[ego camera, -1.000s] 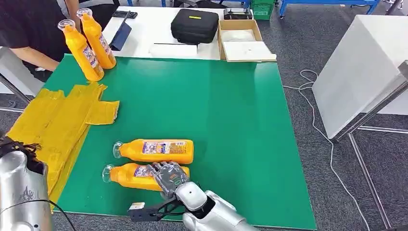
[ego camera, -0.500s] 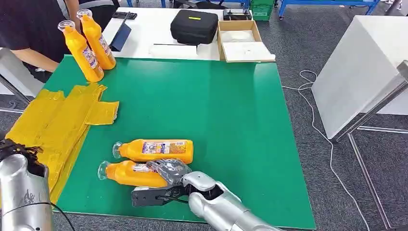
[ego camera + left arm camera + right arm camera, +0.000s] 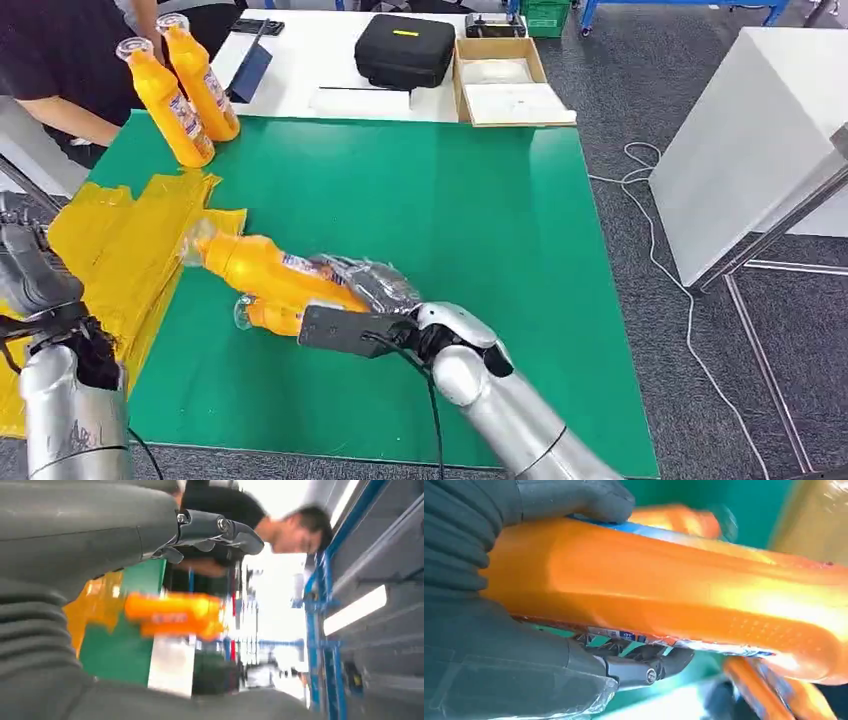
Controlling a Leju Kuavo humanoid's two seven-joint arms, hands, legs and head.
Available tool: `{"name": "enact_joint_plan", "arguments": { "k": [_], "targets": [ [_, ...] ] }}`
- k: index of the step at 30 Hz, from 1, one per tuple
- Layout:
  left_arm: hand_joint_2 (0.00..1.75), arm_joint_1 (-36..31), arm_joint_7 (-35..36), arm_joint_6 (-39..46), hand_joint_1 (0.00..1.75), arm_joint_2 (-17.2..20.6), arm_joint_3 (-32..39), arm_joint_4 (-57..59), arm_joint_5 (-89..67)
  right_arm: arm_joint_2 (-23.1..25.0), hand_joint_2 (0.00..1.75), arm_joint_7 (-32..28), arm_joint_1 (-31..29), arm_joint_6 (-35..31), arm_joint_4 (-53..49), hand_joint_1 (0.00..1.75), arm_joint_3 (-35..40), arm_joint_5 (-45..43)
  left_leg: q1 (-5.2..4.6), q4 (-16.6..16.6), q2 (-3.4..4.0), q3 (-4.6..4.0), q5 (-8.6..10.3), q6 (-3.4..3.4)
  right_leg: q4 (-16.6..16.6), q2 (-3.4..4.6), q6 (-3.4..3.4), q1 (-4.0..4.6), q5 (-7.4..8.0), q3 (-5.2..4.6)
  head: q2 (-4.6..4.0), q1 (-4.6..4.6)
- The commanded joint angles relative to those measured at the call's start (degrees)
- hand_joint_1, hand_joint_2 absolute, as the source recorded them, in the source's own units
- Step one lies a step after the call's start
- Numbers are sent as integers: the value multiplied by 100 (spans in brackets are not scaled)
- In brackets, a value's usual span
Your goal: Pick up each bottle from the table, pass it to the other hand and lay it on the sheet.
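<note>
1. Fingers of the right hand point(image 3: 365, 285) wrap around an orange bottle point(image 3: 265, 272) and hold it lifted above the green table point(image 3: 470, 250), its clear cap pointing toward the yellow sheet point(image 3: 120, 250).
2. Just under the lifted bottle, a second bottle point(image 3: 268, 317) lies on its side on the green surface; its far end is hidden by the hand.
3. Left hand point(image 3: 25, 265) hangs over the yellow sheet at the table's left edge; its fingers look spread with nothing in them, and the left wrist view shows a finger point(image 3: 220, 527) stretched out clear of any bottle.
4. Two more upright bottles point(image 3: 185, 90) stand together at the far left corner, beside a person in a dark shirt point(image 3: 55, 60).
5. Beyond the green surface, a white table point(image 3: 310, 70) carries a black case point(image 3: 405, 50) and an open cardboard box point(image 3: 505, 80) holding something white.
6. Grey carpet point(image 3: 620, 300) with a loose cable lies to the right.
7. Right wrist view shows the held bottle's printed label edge close up.
</note>
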Motion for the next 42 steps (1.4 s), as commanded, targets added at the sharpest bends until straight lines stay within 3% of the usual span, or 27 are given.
{"name": "enact_joint_plan", "arguments": {
  "k": [1,5,8,14,20,33,42],
  "targets": [
    [175,490,167,-103,0,256,-1711,-138,927,-174,175,156,-748,-152,-125,175,-454,-371,-8,5,-24,10,-2,6,7,-36,-11,-3,-12,20,0,-7],
    [175,306,274,-85,0,478,-2289,122,1504,-219,175,355,-904,-346,-120,175,-569,-610,-3,7,-18,-10,1,3,10,-26,-11,-5,-6,2,0,-4],
    [175,22,382,-516,0,567,-2773,568,2035,-198,175,503,-1032,-596,154,175,-662,-642,2,1,-30,-5,5,3,3,-38,-9,-5,-6,10,0,-4],
    [175,-480,384,-651,0,441,-3260,1048,2476,67,175,456,-1329,-796,790,175,-603,-644,1,2,-21,-4,6,5,4,-27,-4,-6,-3,6,0,-7],
    [175,-718,1055,-1112,0,126,-3910,1054,3720,466,175,445,-1546,-803,1128,175,-248,-674,0,4,-20,-14,7,8,8,-31,0,-5,-3,15,0,-4],
    [175,-742,1105,-1081,0,219,-4089,1040,4028,452,175,425,-1542,-845,1109,175,-174,-755,2,1,-9,-22,8,7,3,-15,2,2,3,13,0,-4],
    [175,-1017,1448,-963,0,199,-4226,1188,4875,812,175,551,-1250,-738,1064,175,731,-542,2,-2,-2,-7,2,8,1,-13,-3,2,-3,26,0,-7]
  ]
}}
